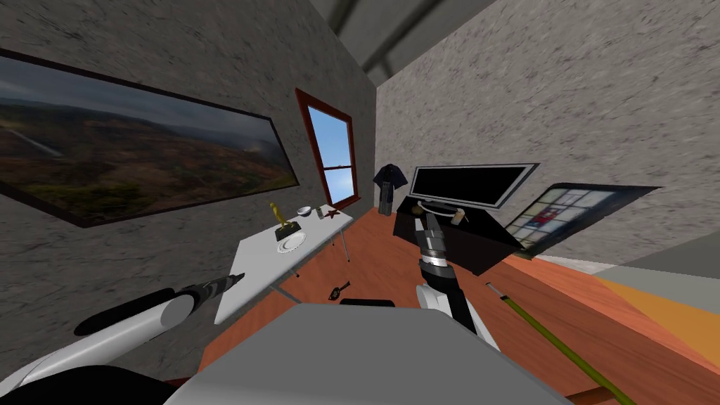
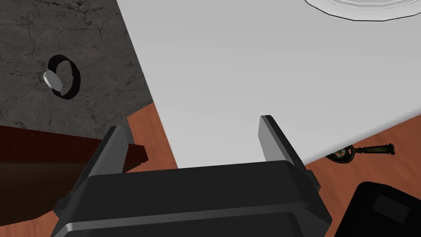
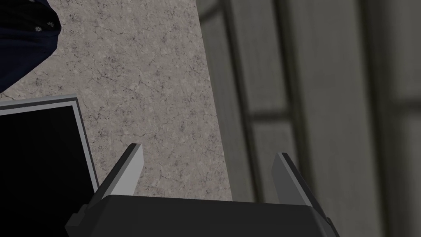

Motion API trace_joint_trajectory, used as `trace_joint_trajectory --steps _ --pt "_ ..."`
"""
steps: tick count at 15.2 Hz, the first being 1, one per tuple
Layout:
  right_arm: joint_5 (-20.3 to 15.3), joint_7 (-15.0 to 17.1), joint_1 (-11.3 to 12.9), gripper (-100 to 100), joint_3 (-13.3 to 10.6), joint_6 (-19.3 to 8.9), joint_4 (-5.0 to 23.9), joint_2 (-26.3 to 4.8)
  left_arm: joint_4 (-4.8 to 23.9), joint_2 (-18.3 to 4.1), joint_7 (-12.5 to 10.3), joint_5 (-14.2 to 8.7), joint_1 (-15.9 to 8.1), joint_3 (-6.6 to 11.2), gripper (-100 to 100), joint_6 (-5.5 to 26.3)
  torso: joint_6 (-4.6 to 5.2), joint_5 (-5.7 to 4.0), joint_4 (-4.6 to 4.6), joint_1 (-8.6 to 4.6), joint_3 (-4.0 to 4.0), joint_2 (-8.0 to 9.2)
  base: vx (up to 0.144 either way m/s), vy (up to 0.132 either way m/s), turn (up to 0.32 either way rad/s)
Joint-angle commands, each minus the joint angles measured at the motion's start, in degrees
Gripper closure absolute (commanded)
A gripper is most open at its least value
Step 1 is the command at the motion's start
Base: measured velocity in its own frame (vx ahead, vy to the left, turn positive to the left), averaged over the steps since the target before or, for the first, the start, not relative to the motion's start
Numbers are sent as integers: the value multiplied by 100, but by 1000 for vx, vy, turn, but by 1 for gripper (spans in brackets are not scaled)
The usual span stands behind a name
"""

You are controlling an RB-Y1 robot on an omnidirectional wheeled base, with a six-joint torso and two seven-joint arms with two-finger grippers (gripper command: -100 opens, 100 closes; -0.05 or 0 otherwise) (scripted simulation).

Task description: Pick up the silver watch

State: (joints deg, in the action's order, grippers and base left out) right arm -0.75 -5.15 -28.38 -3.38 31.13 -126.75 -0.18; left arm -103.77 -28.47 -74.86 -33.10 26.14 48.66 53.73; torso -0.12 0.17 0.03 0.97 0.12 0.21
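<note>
The left claw [image 2: 190, 124] is hovering over a corner of a white tabletop [image 2: 230, 74], its two fingers spread wide and gripping nothing. Taking the way the fingers point as twelve o'clock, the watch [image 2: 52, 80] is sitting at about ten o'clock, well apart from the claw and beyond the tabletop's edge. It is showing as a black band ring with a silver-white face, seen against the speckled grey wall; what is holding it up cannot be told. The open spread looks like readiness for a grasp, though the claw is not lined up with the watch and would probably need swinging toward it. A white plate [image 2: 370, 10] is resting on the tabletop at about one o'clock. A small dark key-like object [image 2: 359, 151] is lying on the reddish wood floor below the edge. The right claw [image 3: 209, 150] is also standing wide open and empty. It is raised toward a blank black television [image 1: 467, 184], apparently parked clear of the work. No brand, label or writing is readable anywhere.
</note>
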Motion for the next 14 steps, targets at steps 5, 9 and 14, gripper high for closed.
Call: trace_joint_trajectory --steps 5,9,14 --pt "0 0 -1 0 0 0 0 0 72 79 150 -149 225 -189 -100 412 2 2 -11 3 -28 -47 87 181 -34" --pt "0 0 -1 0 -1 0 0 1 97 146 260 -238 328 -311 -100 680 0 -6 -10 -33 -24 -39 60 102 10" --pt "0 0 0 0 -2 0 0 2 240 176 308 -172 258 -289 100 479 1 -15 -6 -70 -13 -19 16 23 -21"
